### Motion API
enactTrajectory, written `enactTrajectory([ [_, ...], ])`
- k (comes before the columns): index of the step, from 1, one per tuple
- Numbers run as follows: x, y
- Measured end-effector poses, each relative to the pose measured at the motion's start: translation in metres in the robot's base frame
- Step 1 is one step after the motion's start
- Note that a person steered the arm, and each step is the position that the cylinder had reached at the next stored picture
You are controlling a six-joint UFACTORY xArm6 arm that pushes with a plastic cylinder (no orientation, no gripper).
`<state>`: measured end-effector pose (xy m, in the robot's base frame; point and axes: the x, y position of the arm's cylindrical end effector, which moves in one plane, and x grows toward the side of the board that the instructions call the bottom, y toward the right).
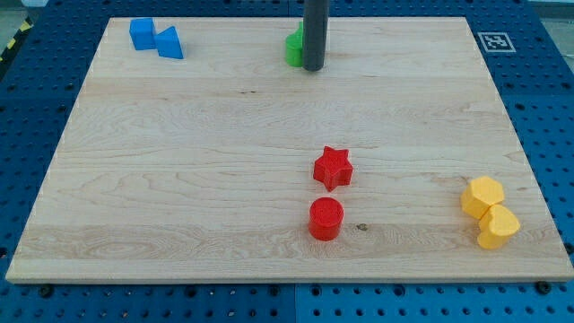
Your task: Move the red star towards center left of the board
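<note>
The red star (pixel 333 168) lies on the wooden board (pixel 179 179), a little right of and below the board's middle. A red cylinder (pixel 326 219) stands just below it, apart from it. My tip (pixel 313 67) is at the view's top centre, far above the star, right beside a green block (pixel 294 48) that the rod partly hides.
Two blue blocks (pixel 155 38) sit together at the top left corner. Two yellow blocks (pixel 490 212) sit touching near the right edge at the bottom. A black-and-white marker (pixel 494 41) is at the top right corner.
</note>
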<state>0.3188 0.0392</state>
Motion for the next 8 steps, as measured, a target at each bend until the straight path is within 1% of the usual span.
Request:
enactTrajectory([
  [1,0.081,0.062],
  [2,0.160,0.109],
  [3,0.187,0.112],
  [4,0.190,0.095],
  [8,0.189,-0.021],
])
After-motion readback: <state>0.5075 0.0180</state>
